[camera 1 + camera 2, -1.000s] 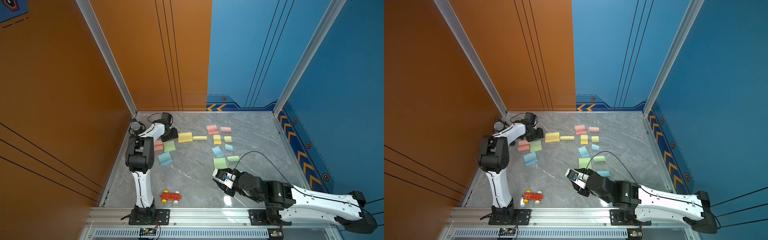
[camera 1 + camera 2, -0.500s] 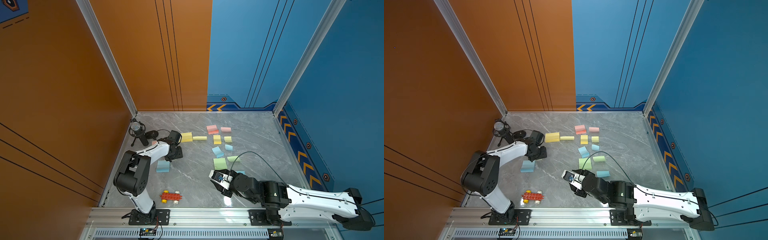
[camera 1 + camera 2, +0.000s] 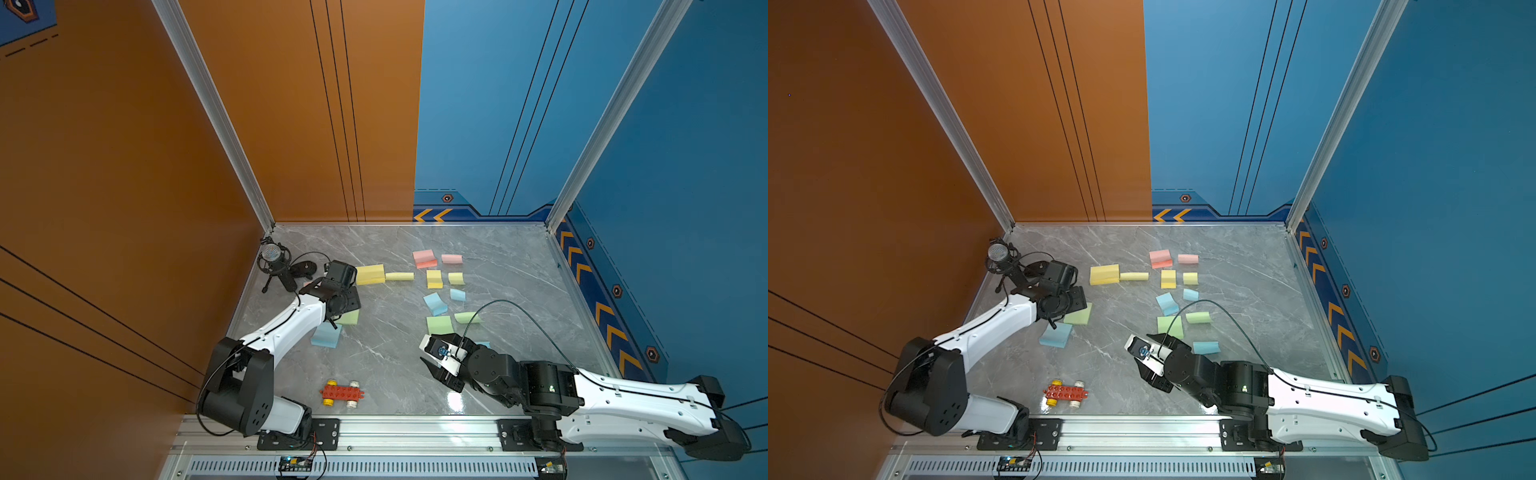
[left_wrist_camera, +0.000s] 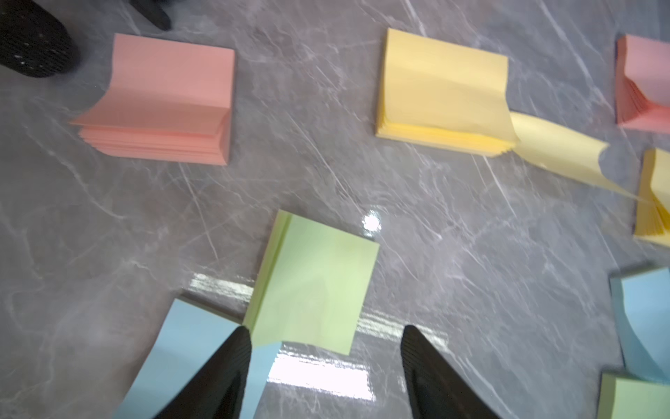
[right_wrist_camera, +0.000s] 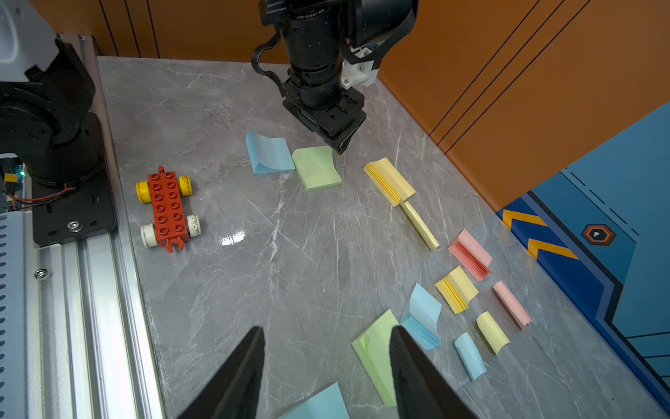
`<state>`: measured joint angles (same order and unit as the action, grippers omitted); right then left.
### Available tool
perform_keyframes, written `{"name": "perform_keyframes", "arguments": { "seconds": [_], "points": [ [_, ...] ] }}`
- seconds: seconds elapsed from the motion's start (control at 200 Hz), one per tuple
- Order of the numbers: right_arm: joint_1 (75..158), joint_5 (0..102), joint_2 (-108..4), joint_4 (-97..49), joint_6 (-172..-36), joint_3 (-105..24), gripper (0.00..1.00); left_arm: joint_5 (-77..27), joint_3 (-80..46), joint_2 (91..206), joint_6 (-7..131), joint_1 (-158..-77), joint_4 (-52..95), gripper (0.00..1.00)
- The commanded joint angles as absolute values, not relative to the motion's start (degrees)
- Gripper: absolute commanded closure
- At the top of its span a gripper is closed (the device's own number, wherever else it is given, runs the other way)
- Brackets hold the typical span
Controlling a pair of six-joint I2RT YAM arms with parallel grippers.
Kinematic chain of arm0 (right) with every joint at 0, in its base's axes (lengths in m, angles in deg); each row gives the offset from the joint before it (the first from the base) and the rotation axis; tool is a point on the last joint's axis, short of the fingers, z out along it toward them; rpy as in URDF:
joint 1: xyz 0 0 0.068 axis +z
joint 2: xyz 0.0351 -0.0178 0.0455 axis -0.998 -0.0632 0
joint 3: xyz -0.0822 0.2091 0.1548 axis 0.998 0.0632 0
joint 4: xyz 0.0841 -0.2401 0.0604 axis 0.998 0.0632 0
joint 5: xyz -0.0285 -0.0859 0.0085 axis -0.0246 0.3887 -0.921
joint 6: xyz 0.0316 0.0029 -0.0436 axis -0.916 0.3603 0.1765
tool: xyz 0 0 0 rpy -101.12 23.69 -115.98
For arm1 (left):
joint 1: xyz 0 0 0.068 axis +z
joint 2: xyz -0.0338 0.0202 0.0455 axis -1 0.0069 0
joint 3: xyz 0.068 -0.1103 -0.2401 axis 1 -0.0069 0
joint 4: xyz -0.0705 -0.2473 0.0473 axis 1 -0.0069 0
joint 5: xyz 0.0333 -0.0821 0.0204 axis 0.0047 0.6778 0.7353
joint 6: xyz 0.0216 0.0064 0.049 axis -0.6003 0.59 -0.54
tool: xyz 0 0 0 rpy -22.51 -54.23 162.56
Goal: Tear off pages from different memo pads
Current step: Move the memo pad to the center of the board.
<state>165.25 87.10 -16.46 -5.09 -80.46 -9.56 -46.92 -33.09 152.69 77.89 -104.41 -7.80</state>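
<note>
At the left of the marble table point(image 3: 395, 374), next to a small microphone point(image 3: 271, 252), the robot's left gripper point(image 4: 325, 328) hovers low over the large memo pads, jaws spread wide and empty. The job here looks to be a sheet off the large green pad point(image 4: 311, 286). Doing it cleanly likely means nipping only the top leaf at its loose edge, then peeling low toward the glued side. The light block may ride up with the sheet unless something pins it.

That pad lies between the two tips and just ahead of them. One fingertip point(image 4: 241, 337) is over the seam where it meets the large blue pad point(image 4: 181, 359). The large pink pad point(image 4: 163, 98) and large yellow pad point(image 4: 442, 90) sit farther out, clear of the jaws, with a long yellow page point(image 4: 558, 148) just beside the yellow block.

Near the front rail stands a red toy car point(image 3: 341, 392). Farther right, small pads point(image 3: 434, 278) in pink, yellow, blue and green each have a curled page point(image 3: 456, 278) alongside. The right gripper point(image 5: 326, 328) hangs over bare marble, jaws parted and gripping nothing. The small green pad point(image 5: 373, 357) lies just inside one finger, and a blue page point(image 5: 319, 402) lies low beneath the gap.
</note>
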Motion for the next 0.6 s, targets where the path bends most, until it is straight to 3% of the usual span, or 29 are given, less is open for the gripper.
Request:
{"name": "perform_keyframes", "arguments": {
  "seconds": [0.0, 0.17, 0.285, 0.596],
  "points": [
    [165.5, 88.7, -17.3, -5.2, -81.9, -10.2, 0.36, -42.5, -27.2, 159.8, 74.1, -100.8, -7.8, 0.30],
    [163.8, 87.9, -17.9, -4.8, -83.5, -9.7, 0.34, -36.9, -22.2, 169.4, 71.7, -99.5, -8.0, 0.32],
    [162.2, 86.0, -18.1, -4.7, -84.6, -9.1, 0.34, -40.7, -26.3, 168.4, 75.0, -101.6, -7.8, 0.33],
    [160.1, 84.6, -20.0, -5.5, -84.7, -9.4, 0.34, -41.9, -41.8, 155.7, 83.0, -119.7, -7.0, 0.32]
  ]
}}
